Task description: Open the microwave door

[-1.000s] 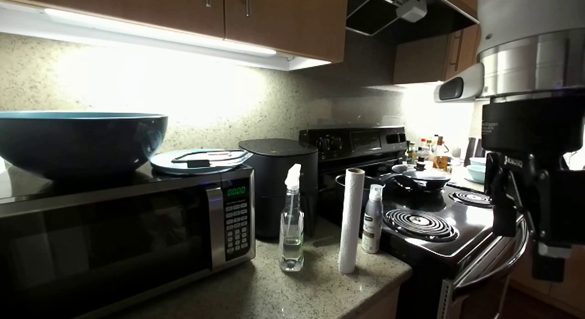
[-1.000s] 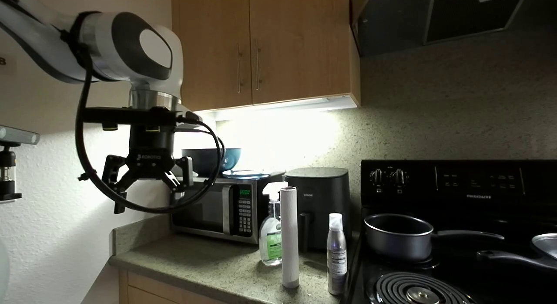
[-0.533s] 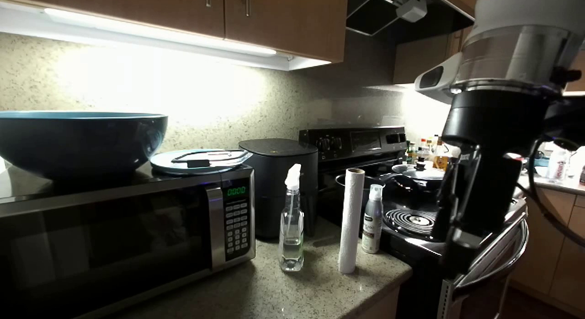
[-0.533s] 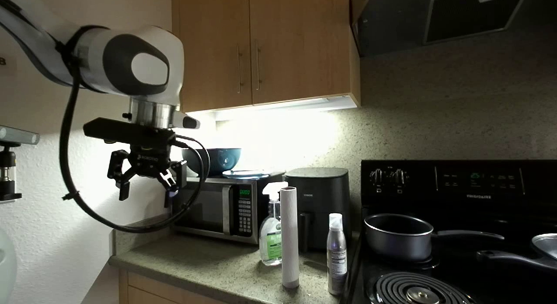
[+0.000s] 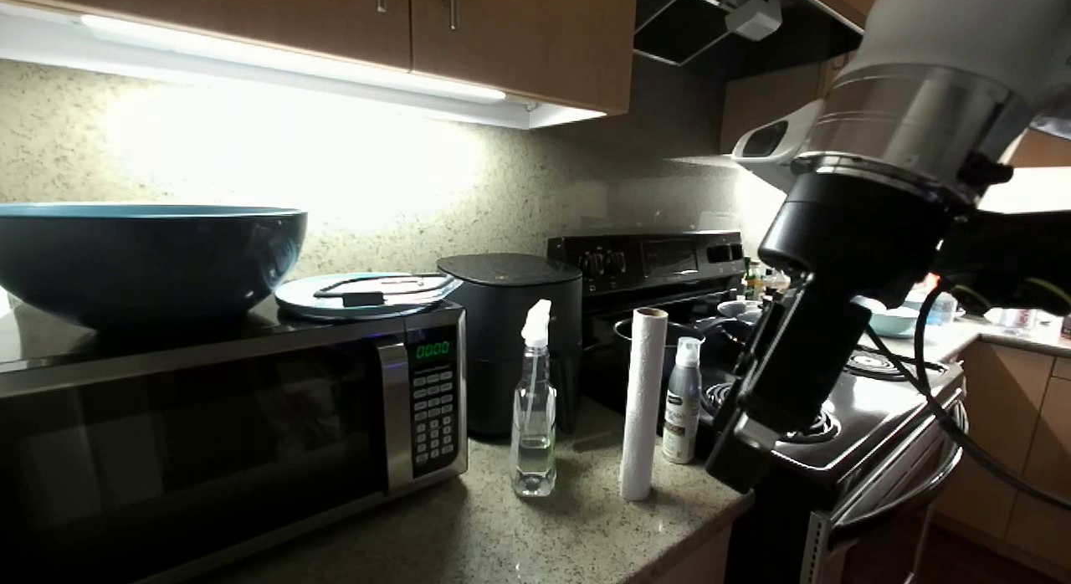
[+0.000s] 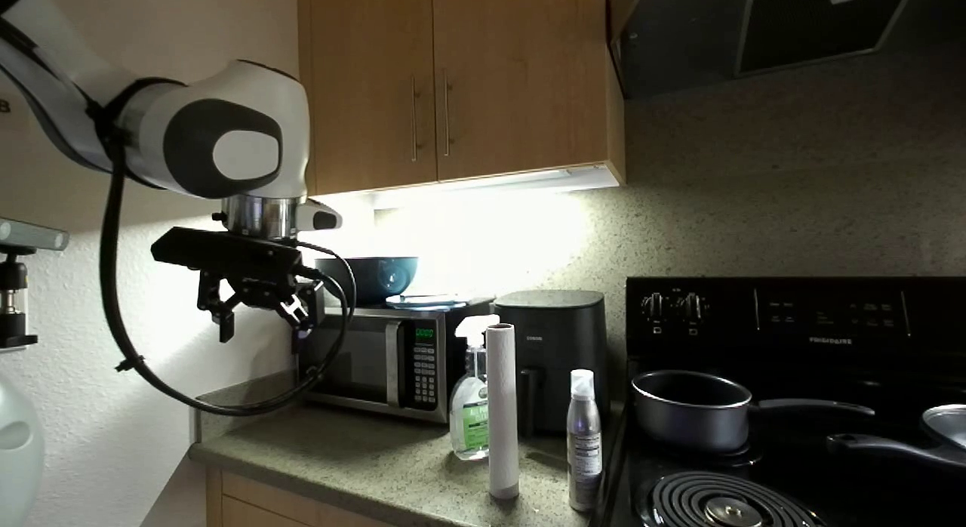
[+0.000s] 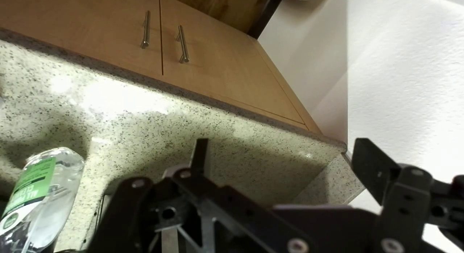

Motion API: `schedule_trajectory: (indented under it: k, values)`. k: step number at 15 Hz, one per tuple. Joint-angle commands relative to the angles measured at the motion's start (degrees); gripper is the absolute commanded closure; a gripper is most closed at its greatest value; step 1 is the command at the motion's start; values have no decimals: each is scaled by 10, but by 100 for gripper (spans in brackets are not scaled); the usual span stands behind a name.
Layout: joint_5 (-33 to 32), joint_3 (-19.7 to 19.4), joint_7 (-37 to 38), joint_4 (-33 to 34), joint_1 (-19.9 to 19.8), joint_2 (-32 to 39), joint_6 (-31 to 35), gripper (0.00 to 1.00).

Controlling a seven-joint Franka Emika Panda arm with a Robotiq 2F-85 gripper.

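Gripper (image 7: 283, 151) higher than countertop (image 6: 355, 436) and out in front of it, with fingers (image 7: 200, 155) spread wide and grasping nothing, plain in wrist view; nearly edge-on and tilted in an exterior view, well apart there from microwave door (image 5: 209, 433). Dark glass with upright metal handle (image 5: 397, 425), closed flush on microwave (image 5: 452, 467) at countertop's back edge, in corner by white wall (image 7: 409, 82). On top, deep glossy bowl (image 5: 159, 266), dark outside, blue-lipped; cannot see contents. Next to it, pale blue plate (image 5: 297, 295) bearing black strap-like item (image 5: 363, 299), exact kind unclear. Toward countertop's edge by stove (image 6: 724, 308), clear plastic spray bottle (image 5: 534, 408) with liquid in lower part, green label (image 7: 34, 180) showing in wrist view. Nearer front corner on that side, slim white paper roll (image 6: 502, 414) with brown core and slender silver can (image 6: 584, 444), both upright. Farther back, rounded matte-black appliance (image 6: 555, 346), just beside microwave. On stove, in an exterior view, long-handled grey saucepan (image 6: 692, 429), dark inside, and, cut off at frame edge, glass-lidded pan (image 6: 949, 425). Shown by wrist view alone: wood-grain lower doors (image 7: 217, 71) with metal bar handles (image 7: 145, 30), under speckled countertop's front edge.
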Motion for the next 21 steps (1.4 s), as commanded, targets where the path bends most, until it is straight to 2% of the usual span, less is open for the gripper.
schedule_trajectory:
  k: [1,5,10,12,13,15,17,18,21]
  values:
    - [4,1,-5,0,-2,15,34,0]
    - [18,-4,-7,10,11,64,120,0]
    - [18,-16,-7,32,26,154,239,0]
    - [11,-17,-9,50,30,192,267,0]
    - [2,-12,-6,61,26,211,271,0]
    - [-60,20,41,86,-17,238,224,0]
    - [-108,40,62,98,-36,238,175,0]
    - [-69,30,34,81,-24,232,210,0]
    - [-89,43,46,96,-37,241,187,0]
